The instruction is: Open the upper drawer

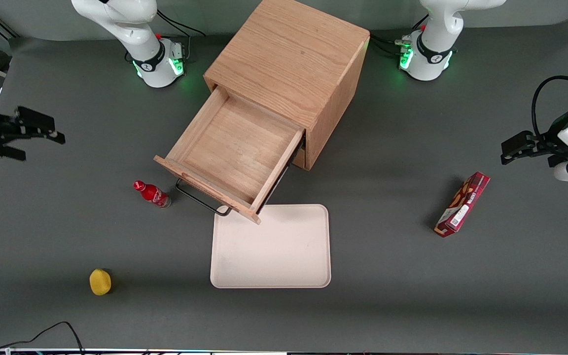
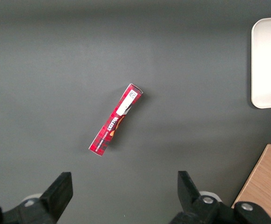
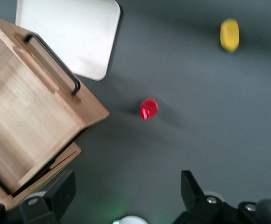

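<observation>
In the front view we see the hand (image 1: 35, 134) hanging open and empty at the working arm's end of the tabletop (image 1: 412, 276), well apart from the cabinet (image 1: 289, 64). The upper drawer (image 1: 232, 153) is pulled far out of the cabinet, its empty wooden box exposed and its black bar handle (image 1: 200, 198) overhanging the corner of the cream tray (image 1: 270, 246). We judge the opening done, so the risk now is mostly in any further motion: a sweep of the arm toward the drawer could knock over the small red bottle (image 1: 152, 194), which stands just beside the handle, or a further tug could bring the box off its runners (it looks near full travel). The yellow object (image 1: 100, 281) and the red snack box (image 1: 462, 204) lie well clear.

In the left wrist view we see only the snack box (image 2: 116, 119), a tray edge (image 2: 268, 60) and a cabinet corner (image 2: 261, 186); no hazard shows.

In the right wrist view the fingers (image 3: 194, 189) stand spread with nothing between them. The upper drawer (image 3: 28, 116) shows light oak with a clean grain, shallow and empty, its handle (image 3: 53, 63) thin and black. The bottle (image 3: 148, 108) is near the drawer's front corner, not touching.
</observation>
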Robot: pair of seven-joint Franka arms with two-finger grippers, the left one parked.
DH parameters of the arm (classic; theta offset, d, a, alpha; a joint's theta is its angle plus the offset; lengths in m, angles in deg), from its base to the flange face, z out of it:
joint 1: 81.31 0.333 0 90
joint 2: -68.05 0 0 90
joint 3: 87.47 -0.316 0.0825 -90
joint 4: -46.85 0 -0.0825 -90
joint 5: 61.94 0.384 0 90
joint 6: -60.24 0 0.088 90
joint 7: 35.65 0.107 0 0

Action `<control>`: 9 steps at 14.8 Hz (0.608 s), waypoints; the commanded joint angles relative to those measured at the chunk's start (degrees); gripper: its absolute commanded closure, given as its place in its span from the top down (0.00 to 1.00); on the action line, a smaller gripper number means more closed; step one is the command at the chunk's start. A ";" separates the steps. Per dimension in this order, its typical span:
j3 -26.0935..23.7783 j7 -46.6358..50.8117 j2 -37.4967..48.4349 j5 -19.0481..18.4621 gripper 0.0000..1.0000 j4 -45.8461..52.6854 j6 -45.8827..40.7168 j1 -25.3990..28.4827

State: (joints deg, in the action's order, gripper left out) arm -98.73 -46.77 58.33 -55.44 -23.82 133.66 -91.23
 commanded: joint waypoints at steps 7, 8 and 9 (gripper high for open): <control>-1.31 2.78 9.00 -1.14 0.99 -9.37 -2.85 -4.41; -1.31 3.04 10.50 -1.32 0.98 -10.96 -1.62 -4.23; -1.05 4.96 10.78 -1.58 0.98 -11.50 -0.83 -3.80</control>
State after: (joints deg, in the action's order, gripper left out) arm -99.71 -44.76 64.37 -55.57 -29.87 130.42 -95.39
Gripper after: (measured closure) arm 0.018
